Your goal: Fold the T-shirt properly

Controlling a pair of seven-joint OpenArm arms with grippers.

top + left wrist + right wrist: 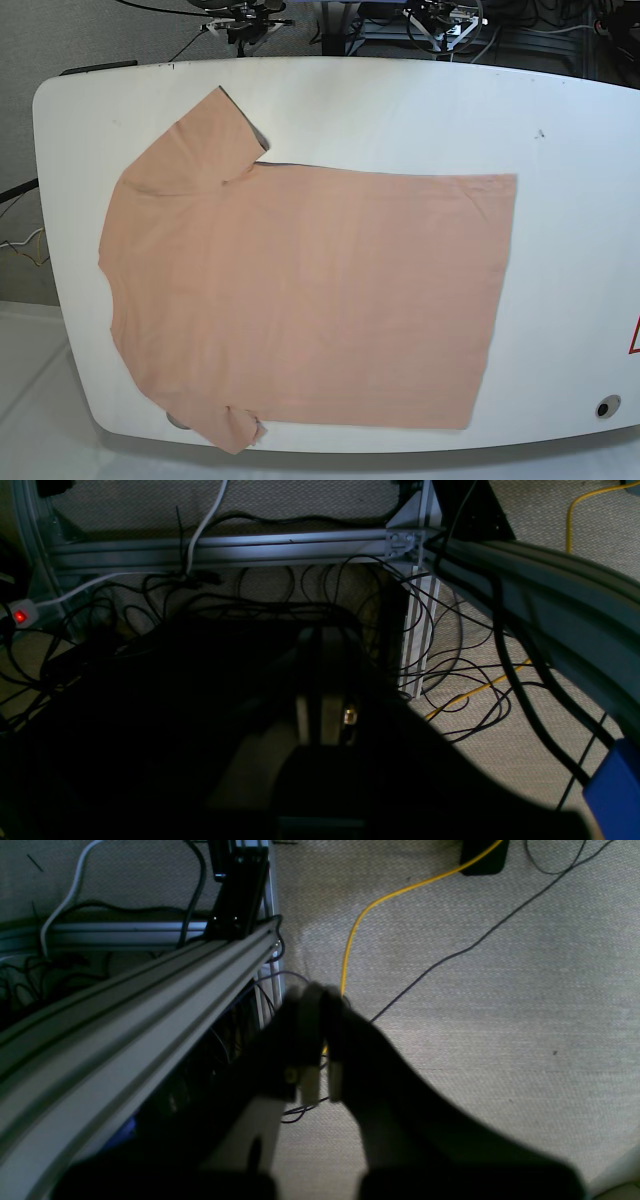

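The peach T-shirt point(300, 290) lies flat and spread on the white table point(560, 120) in the base view, collar to the left, hem to the right, one sleeve point(205, 130) at the far left and one point(225, 425) at the near left edge. Neither arm shows over the table. My left gripper point(325, 635) is dark, hangs beside the frame over the floor, its jaws together. My right gripper point(320, 995) hangs over the carpet, its jaws together, holding nothing.
Both wrist views look down at beige carpet with aluminium frame rails point(225, 550) point(125, 1005), several black cables point(450, 655), a yellow cable point(360, 925) and, in the left view only, a power strip with a red light point(20, 615). A small round hole point(605, 407) marks the table's near right corner.
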